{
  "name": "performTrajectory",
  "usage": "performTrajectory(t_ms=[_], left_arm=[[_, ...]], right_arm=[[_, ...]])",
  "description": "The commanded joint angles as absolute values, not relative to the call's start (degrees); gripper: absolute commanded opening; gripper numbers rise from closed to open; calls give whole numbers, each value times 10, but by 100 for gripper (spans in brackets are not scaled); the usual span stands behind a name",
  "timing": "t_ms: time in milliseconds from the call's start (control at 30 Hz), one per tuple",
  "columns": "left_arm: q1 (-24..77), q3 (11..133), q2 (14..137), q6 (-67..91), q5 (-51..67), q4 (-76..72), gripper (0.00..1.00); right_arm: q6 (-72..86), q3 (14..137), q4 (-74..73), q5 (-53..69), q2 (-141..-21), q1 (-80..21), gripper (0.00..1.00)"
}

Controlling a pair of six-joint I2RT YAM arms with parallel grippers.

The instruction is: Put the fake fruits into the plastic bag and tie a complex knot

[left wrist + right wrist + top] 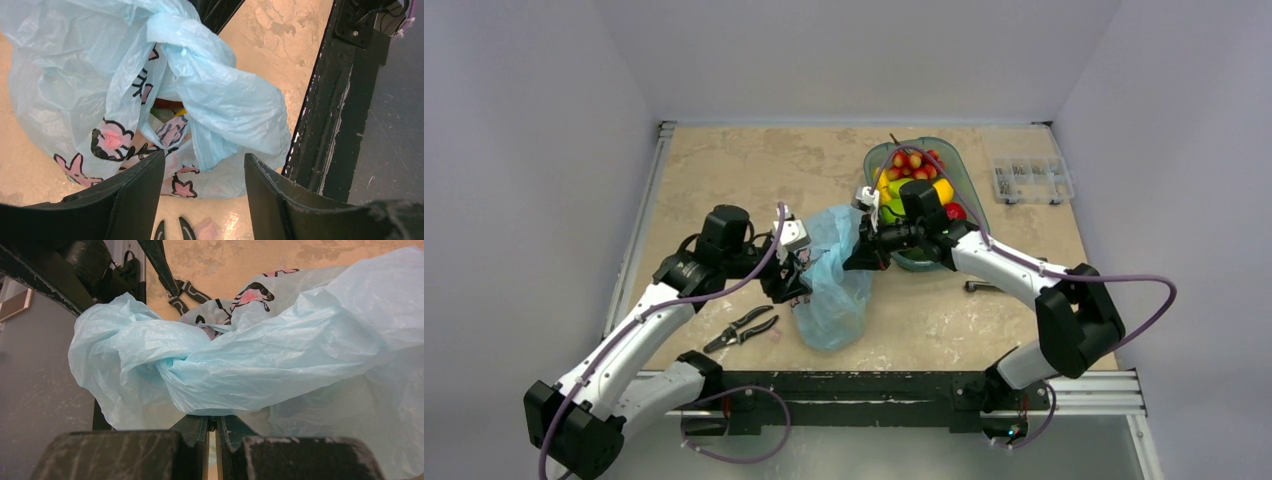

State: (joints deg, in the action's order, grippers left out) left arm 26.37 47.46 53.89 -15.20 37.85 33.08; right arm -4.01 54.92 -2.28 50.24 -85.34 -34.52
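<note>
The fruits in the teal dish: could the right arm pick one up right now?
Probably not yet. The right gripper is shut on a fold of the plastic bag, so it would have to let go first. The fake fruits in the teal dish lie uncovered close beside that arm.

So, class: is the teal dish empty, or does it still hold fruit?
Holds fruit: the top view shows red, yellow and green fake fruits inside the teal dish.

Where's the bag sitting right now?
In the top view, the plastic bag sits mid-table between the left gripper and right gripper, just left of the teal dish, with pliers on its left.
</note>
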Motion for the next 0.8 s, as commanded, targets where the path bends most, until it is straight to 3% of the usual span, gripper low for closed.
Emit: performTrajectory(t_ms=[0,100,133,200,300,367,767], left_arm=[[286,487,552,-123,357,279,59],[289,492,561,-102,345,262,58],[289,495,566,-97,343,259,54],[289,502,575,-88,341,260,41],[288,506,578,-89,344,279,12],[287,497,566,-94,343,287,0],[157,469,561,-80,281,330,0]], right_arm=[[-35,551,-4,506,-831,-350,0],[-40,550,-8,505,-828,-351,0],[-41,550,-12,507,-827,-350,0],[-48,551,-19,508,-825,-350,0],[-66,555,-38,517,-825,-349,0],[-79,555,-60,515,-819,-340,0],[-196,555,-217,501,-796,-250,0]])
